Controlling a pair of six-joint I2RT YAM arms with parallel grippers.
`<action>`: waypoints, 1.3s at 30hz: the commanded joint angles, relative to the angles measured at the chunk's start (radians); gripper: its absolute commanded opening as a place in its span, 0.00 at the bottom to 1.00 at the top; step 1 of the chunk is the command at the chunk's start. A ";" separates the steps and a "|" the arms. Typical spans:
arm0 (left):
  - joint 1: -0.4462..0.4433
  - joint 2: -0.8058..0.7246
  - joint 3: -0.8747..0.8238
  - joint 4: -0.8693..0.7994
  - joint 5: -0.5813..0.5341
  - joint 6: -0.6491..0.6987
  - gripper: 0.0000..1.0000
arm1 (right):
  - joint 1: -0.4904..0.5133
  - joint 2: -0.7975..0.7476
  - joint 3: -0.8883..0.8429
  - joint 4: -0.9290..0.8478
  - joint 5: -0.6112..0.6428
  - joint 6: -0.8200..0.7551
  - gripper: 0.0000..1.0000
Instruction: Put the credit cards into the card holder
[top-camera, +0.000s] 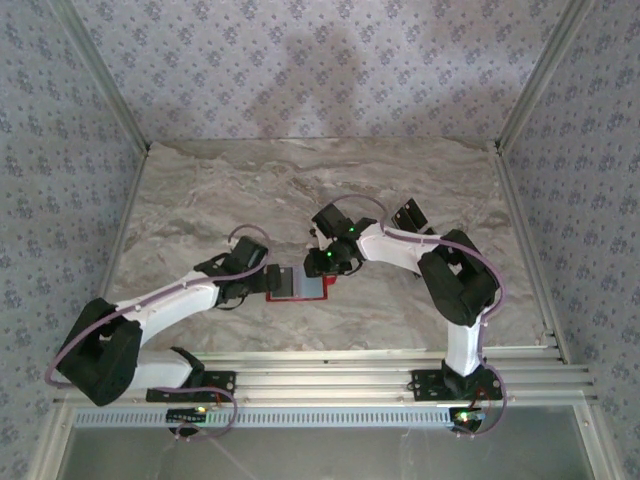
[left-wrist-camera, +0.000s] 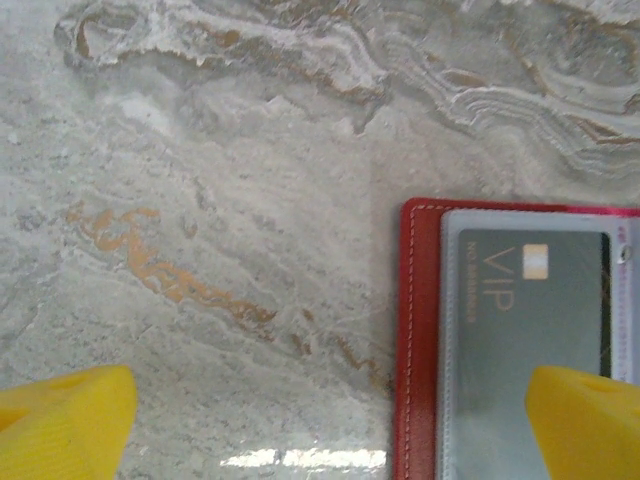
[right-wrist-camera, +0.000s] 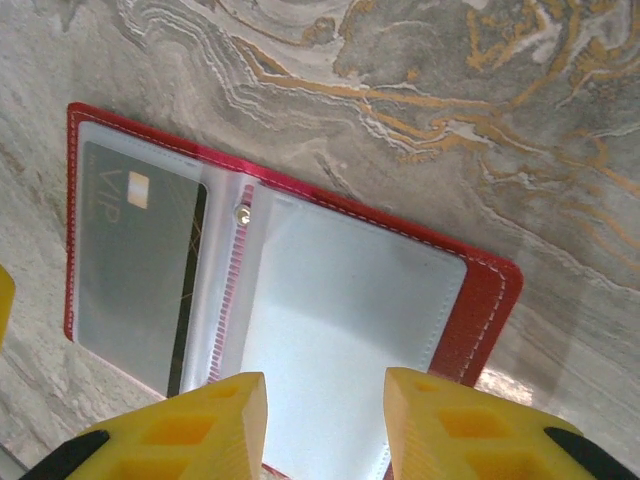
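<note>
Red folding card holder (right-wrist-camera: 480, 300) lies open on marble table (left-wrist-camera: 200, 200), grey VIP card (right-wrist-camera: 130, 260) sleeved inside; left gripper (left-wrist-camera: 325, 425) and right gripper (right-wrist-camera: 325, 420) both spread, empty.

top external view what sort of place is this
Likely a robot test booth: floral-patterned walls close in a marble-look table, and aluminium rails at its near edge carry the arm bases.

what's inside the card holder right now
The open card holder holds one grey card marked VIP behind clear plastic; the clear sleeve beside it looks empty. Anything tucked behind that card is covered by it.
</note>
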 joint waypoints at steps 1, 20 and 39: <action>0.006 -0.022 -0.004 -0.013 0.009 -0.009 1.00 | 0.003 0.002 0.033 -0.044 0.027 -0.019 0.38; -0.003 -0.028 -0.016 0.035 0.073 0.038 1.00 | 0.028 0.148 0.117 -0.007 -0.097 0.006 0.38; -0.150 -0.087 -0.097 0.208 0.124 0.069 0.99 | 0.028 0.175 0.124 0.021 -0.132 0.042 0.39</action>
